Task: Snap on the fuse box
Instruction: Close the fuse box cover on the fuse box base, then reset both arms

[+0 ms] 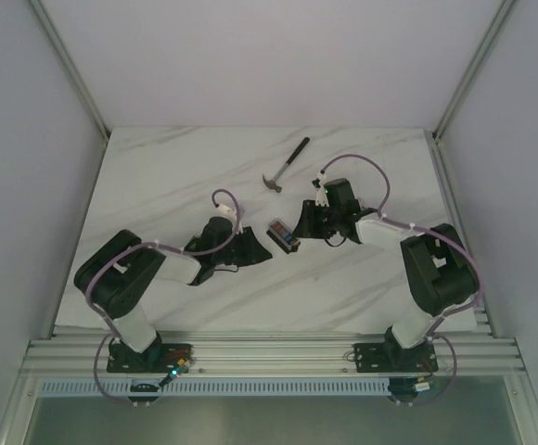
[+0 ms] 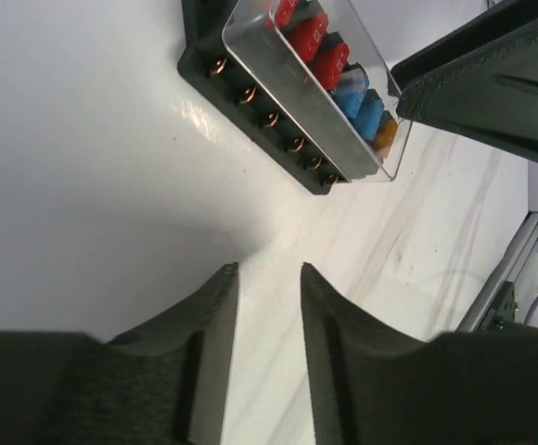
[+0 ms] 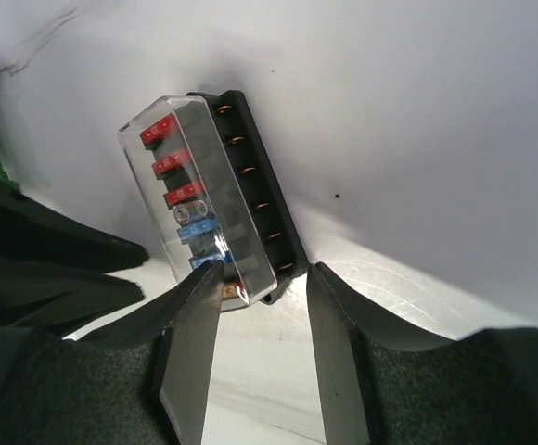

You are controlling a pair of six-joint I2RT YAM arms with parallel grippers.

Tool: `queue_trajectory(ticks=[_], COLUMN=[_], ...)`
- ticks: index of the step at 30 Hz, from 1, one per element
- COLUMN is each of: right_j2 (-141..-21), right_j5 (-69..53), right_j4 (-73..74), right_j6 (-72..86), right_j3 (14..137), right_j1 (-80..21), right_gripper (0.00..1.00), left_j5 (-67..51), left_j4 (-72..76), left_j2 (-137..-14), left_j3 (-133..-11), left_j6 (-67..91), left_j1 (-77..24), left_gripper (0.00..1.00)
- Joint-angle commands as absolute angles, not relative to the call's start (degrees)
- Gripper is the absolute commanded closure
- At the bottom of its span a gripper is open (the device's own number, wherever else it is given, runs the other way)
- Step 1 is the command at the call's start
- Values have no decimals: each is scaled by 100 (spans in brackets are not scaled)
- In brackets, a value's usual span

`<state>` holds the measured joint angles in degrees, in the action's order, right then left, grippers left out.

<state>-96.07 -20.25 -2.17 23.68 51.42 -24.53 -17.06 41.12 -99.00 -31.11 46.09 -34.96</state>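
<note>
Left jaws open | right jaws open at fuse box (image 3: 209, 199) end | hammer (image 1: 286, 165) in top view only

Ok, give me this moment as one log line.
left gripper open, empty, short of fuse box | right gripper open, at its near end | clear cover on, latch unclear
</note>
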Motion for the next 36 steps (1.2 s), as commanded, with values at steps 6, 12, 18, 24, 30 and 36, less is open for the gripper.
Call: queue_trajectory(ticks=[6, 12, 18, 24, 30, 36], right_j2=[-9089, -8331, -8031, -7794, -8077, -8536], right_j5=[-1340, 257, 2112, 3289, 3635, 2961], right_j4=[348, 371, -3, -1824, -4524, -6677], right_j6=[1820, 1582, 1310, 1178, 185, 28], right_j3=[5220, 4763, 4461, 3569, 2546, 1675], right_j1=[-2460, -2380, -2096, -1536, -1154, -667], right_gripper=[47, 27, 7, 1, 1, 0], left_j5=[-1119, -124, 967, 1944, 2868, 3208], left_j4=[2584, 2109, 1750, 1899, 3120, 5263], left_j2=[-9000, -8050, -7120, -6764, -6688, -6760], left_j3=[-3472, -3261, -3095, -2825, -2237, -1302], left_j6=[3943, 3485, 2879, 2523, 1605, 338], left_j1=[-3353, -3032, -2294, -1113, -515, -382], left_gripper=[40, 18, 5, 0, 0, 0])
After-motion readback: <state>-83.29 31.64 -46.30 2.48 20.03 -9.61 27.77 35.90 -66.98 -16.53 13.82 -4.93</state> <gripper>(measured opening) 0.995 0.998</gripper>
